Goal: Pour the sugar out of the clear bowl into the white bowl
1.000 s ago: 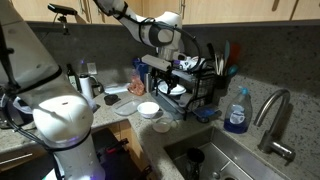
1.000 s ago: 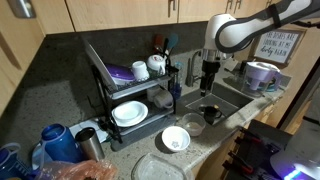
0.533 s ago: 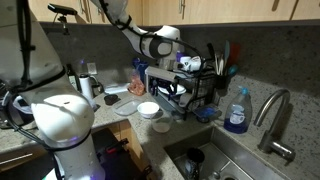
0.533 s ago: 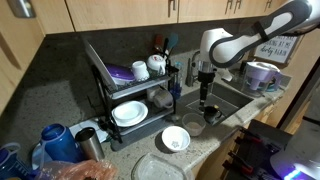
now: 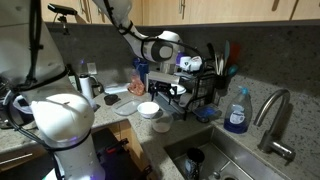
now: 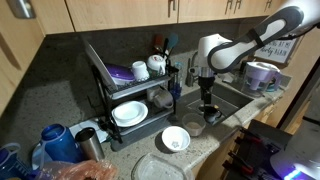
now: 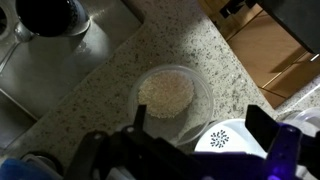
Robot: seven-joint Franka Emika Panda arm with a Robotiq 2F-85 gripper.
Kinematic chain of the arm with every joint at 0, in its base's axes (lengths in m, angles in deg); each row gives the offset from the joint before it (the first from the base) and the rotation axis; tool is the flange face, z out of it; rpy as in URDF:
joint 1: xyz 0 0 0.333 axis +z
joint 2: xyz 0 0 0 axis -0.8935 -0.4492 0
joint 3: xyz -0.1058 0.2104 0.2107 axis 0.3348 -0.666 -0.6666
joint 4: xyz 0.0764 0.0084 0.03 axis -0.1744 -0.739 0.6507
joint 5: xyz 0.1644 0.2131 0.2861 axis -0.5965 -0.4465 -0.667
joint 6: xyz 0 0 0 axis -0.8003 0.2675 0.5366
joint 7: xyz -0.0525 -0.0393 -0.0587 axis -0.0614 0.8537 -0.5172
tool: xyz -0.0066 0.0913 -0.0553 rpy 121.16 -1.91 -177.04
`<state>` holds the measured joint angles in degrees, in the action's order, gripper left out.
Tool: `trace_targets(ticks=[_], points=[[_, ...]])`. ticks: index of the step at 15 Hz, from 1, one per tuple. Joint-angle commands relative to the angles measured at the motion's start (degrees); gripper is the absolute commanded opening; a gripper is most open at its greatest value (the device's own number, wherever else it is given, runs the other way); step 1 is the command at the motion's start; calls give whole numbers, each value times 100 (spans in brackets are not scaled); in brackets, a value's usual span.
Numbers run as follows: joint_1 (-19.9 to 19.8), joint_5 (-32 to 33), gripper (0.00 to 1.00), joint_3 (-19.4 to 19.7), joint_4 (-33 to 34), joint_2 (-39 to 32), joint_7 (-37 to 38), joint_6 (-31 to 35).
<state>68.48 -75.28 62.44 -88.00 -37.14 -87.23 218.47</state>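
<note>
The clear bowl (image 7: 167, 92) sits on the speckled counter with pale sugar (image 7: 165, 93) spread over its bottom. The white bowl (image 7: 225, 138) stands right beside it, partly behind my fingers in the wrist view. Both bowls show in both exterior views: the clear bowl (image 5: 161, 126) (image 6: 194, 125) nearer the sink, the white bowl (image 5: 148, 109) (image 6: 175, 138) next to it. My gripper (image 7: 200, 120) is open and empty. It hangs above the two bowls (image 5: 160, 90) (image 6: 208, 100), pointing down.
A black wire rack (image 6: 125, 90) with white dishes stands against the wall behind the bowls. The sink (image 6: 225, 100) with a dark cup (image 7: 50, 15) lies beside the clear bowl. A wide flat plate (image 6: 160, 168), a blue soap bottle (image 5: 236, 112) and a faucet (image 5: 272, 110) are nearby.
My arm has come straight down a little. The bowls have not moved.
</note>
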Motion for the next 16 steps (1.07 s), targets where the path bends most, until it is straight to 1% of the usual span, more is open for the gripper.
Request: trace_targets(ticks=[1, 6, 9, 14, 16], points=[[-25, 158, 100, -11, 29, 40, -226, -211], [-75, 250, 100, -20, 51, -140, -13, -225], [-169, 405, 100, -93, 67, -314, 860, -171], [-277, 488, 100, -105, 162, -551, 2365, -459], [-299, 417, 100, -100, 205, -579, 2747, -647]])
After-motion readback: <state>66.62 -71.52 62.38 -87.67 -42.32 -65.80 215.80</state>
